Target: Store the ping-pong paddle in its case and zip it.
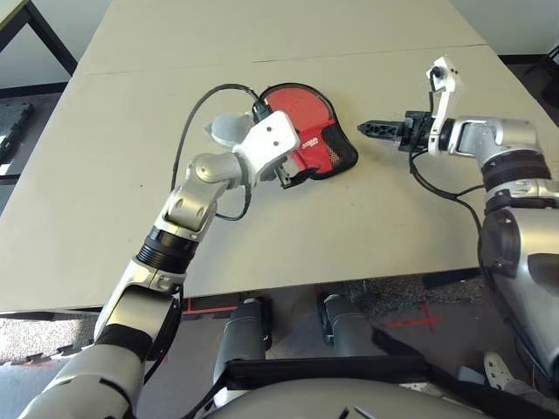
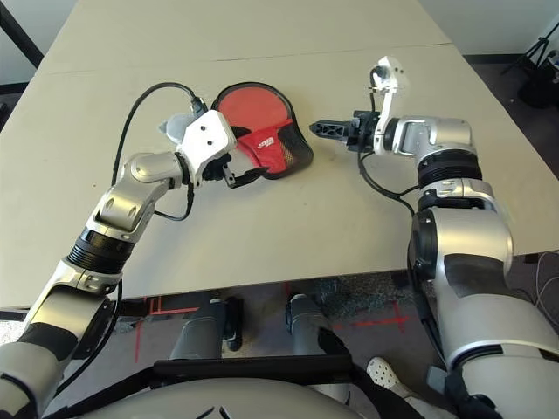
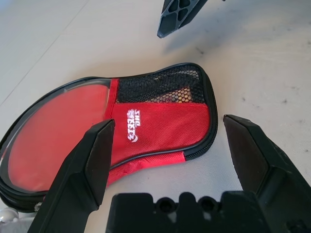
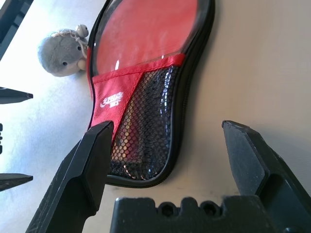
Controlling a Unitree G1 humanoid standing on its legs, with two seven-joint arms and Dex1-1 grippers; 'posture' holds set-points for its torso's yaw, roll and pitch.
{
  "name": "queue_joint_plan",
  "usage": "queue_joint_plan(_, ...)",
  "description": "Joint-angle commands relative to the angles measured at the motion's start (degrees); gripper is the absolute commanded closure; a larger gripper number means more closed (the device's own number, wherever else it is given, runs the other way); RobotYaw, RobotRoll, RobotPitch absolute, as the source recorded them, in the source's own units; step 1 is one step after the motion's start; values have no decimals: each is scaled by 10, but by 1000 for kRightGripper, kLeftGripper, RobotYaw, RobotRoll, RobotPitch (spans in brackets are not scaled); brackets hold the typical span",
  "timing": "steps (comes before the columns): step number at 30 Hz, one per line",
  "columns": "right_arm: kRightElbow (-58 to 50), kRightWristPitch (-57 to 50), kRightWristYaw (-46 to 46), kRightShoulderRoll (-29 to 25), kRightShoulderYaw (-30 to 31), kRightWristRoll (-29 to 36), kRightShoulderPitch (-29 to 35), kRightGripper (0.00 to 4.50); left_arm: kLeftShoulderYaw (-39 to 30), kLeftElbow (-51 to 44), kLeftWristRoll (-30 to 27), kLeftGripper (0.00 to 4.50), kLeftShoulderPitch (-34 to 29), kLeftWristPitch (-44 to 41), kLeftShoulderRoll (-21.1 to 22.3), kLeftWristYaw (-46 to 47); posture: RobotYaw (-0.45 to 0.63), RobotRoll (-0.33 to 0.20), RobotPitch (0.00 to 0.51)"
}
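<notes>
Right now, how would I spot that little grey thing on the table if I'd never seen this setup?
Start at the beige table, then find the flat red paddle-shaped fabric case lying between the two claws. The small grey plush toy sits right against the case's rounded end, on the robot's left; it is puffy and grey, whereas the case is flat and red.

1. A broad, pale beige table (image 1: 105,157) with a seam line across its far part;
2. Beyond the table's far left corner, a black metal frame leg (image 1: 48,35);
3. Below the table's near edge, speckled grey floor (image 1: 393,292) with red tape marks (image 1: 415,320).
</notes>
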State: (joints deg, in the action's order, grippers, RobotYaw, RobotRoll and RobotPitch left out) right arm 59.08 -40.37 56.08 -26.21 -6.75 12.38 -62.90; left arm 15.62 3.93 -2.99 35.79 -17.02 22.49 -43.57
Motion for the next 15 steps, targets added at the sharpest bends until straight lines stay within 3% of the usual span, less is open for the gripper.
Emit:
queue_joint_plan(1,17,2,-10,11,10,-9,7,47,-3,-15,2,0,-8,-10,1,0,68,0,198)
queue_joint_plan(15,31,0,-13,49,18,-15,9,47,-2,-29,0,0,-16,-24,-3,6,73,0,208)
